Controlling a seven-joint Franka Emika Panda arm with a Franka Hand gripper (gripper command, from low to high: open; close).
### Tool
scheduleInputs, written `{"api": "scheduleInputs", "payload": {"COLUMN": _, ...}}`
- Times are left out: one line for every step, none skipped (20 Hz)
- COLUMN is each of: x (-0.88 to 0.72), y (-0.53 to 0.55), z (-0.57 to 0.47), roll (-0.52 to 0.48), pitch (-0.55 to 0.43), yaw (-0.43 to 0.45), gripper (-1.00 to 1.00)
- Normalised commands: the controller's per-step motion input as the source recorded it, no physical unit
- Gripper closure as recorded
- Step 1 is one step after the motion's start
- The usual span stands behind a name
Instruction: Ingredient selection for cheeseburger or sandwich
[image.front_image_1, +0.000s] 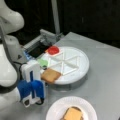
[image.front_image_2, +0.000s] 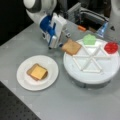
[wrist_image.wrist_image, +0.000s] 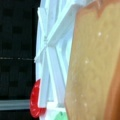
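Two white round dishes (image.front_image_2: 37, 83) are borne by the grey metal surface (image.front_image_2: 75, 105); tan square toast (image.front_image_2: 71, 46) is beside the blue-and-white pincer (image.front_image_2: 60, 44), low over the divided tray's (image.front_image_2: 92, 72) rim.

Divided white tray (image.front_image_1: 75, 62) and white plate (image.front_image_1: 56, 110) on a grey worktop (image.front_image_1: 105, 80).

A tan toast square (image.front_image_1: 50, 75) is seen at the tray's left edge, touching the blue-and-white gripper (image.front_image_1: 41, 77). A red disc (image.front_image_1: 53, 50) and a green leaf piece (image.front_image_1: 43, 62) are set on the tray's rim. A yellow-orange cheese square (image.front_image_1: 73, 113) is laid on brown pieces on the plate.
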Motion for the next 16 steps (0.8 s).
{"api": "scheduleInputs", "payload": {"x": 0.22, "y": -0.02, "z": -0.04, "roll": 0.119, "pitch": 0.037, "yaw": -0.014, "gripper": 1.0}}
{"api": "scheduleInputs", "payload": {"x": 0.21, "y": -0.02, "z": -0.03, "roll": 0.113, "pitch": 0.043, "yaw": -0.021, "gripper": 1.0}}
{"api": "scheduleInputs", "payload": {"x": 0.21, "y": -0.02, "z": -0.03, "roll": 0.11, "pitch": 0.044, "yaw": -0.023, "gripper": 1.0}}
{"api": "scheduleInputs", "payload": {"x": 0.2, "y": -0.02, "z": -0.03, "roll": 0.118, "pitch": 0.04, "yaw": -0.026, "gripper": 1.0}}
{"api": "scheduleInputs", "payload": {"x": 0.2, "y": -0.03, "z": -0.03, "roll": 0.117, "pitch": 0.039, "yaw": -0.028, "gripper": 1.0}}
{"api": "scheduleInputs", "payload": {"x": 0.19, "y": -0.03, "z": -0.04, "roll": 0.116, "pitch": 0.038, "yaw": -0.03, "gripper": 1.0}}
{"api": "scheduleInputs", "payload": {"x": 0.19, "y": -0.04, "z": -0.04, "roll": 0.115, "pitch": 0.037, "yaw": -0.031, "gripper": 1.0}}
{"api": "scheduleInputs", "payload": {"x": 0.18, "y": -0.04, "z": -0.05, "roll": 0.108, "pitch": 0.035, "yaw": -0.032, "gripper": 1.0}}
{"api": "scheduleInputs", "payload": {"x": 0.18, "y": -0.05, "z": -0.05, "roll": 0.104, "pitch": 0.033, "yaw": -0.032, "gripper": 1.0}}
{"api": "scheduleInputs", "payload": {"x": 0.18, "y": -0.05, "z": -0.05, "roll": 0.103, "pitch": 0.033, "yaw": -0.033, "gripper": 1.0}}
{"api": "scheduleInputs", "payload": {"x": 0.18, "y": -0.06, "z": -0.05, "roll": 0.104, "pitch": 0.033, "yaw": -0.03, "gripper": 1.0}}
{"api": "scheduleInputs", "payload": {"x": 0.18, "y": -0.06, "z": -0.05, "roll": 0.104, "pitch": 0.03, "yaw": -0.031, "gripper": 1.0}}
{"api": "scheduleInputs", "payload": {"x": 0.18, "y": -0.07, "z": -0.05, "roll": 0.104, "pitch": 0.03, "yaw": -0.031, "gripper": 1.0}}
{"api": "scheduleInputs", "payload": {"x": 0.19, "y": -0.07, "z": -0.05, "roll": 0.104, "pitch": 0.028, "yaw": -0.032, "gripper": 1.0}}
{"api": "scheduleInputs", "payload": {"x": 0.19, "y": -0.07, "z": -0.05, "roll": 0.104, "pitch": 0.027, "yaw": -0.031, "gripper": 1.0}}
{"api": "scheduleInputs", "payload": {"x": 0.19, "y": -0.07, "z": -0.04, "roll": 0.104, "pitch": 0.027, "yaw": -0.03, "gripper": 1.0}}
